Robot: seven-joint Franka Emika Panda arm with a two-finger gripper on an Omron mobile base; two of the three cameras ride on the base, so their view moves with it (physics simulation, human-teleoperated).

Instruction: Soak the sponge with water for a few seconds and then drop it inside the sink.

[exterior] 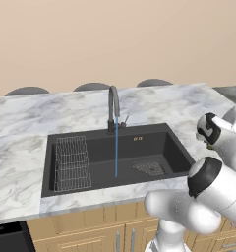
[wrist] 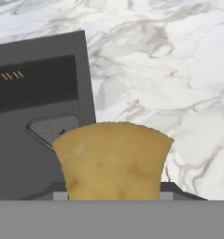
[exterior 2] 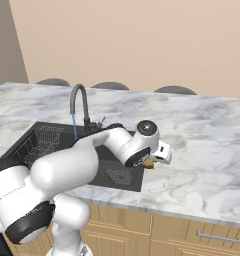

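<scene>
The mustard-yellow sponge (wrist: 113,161) sits close up in the hand view and hides the finger tips. My gripper (exterior 2: 152,161) is shut on it, held just above the marble countertop beside the sink's right rim. A corner of the sponge (exterior 2: 148,164) peeks out under the hand. The black sink (exterior: 103,165) lies to the left, with its grey mesh drain (exterior: 150,168) nearest the hand. A thin blue stream of water (exterior: 116,147) falls from the curved faucet (exterior: 112,106) into the middle of the basin, well left of the sponge.
A wire rack (exterior: 71,162) fills the sink's left part. Marble countertop (exterior 2: 202,145) stretches to the right and behind the basin. Dark stool tops (exterior: 93,87) line the far edge. My own arm (exterior 2: 82,155) crosses over the basin in the right base view.
</scene>
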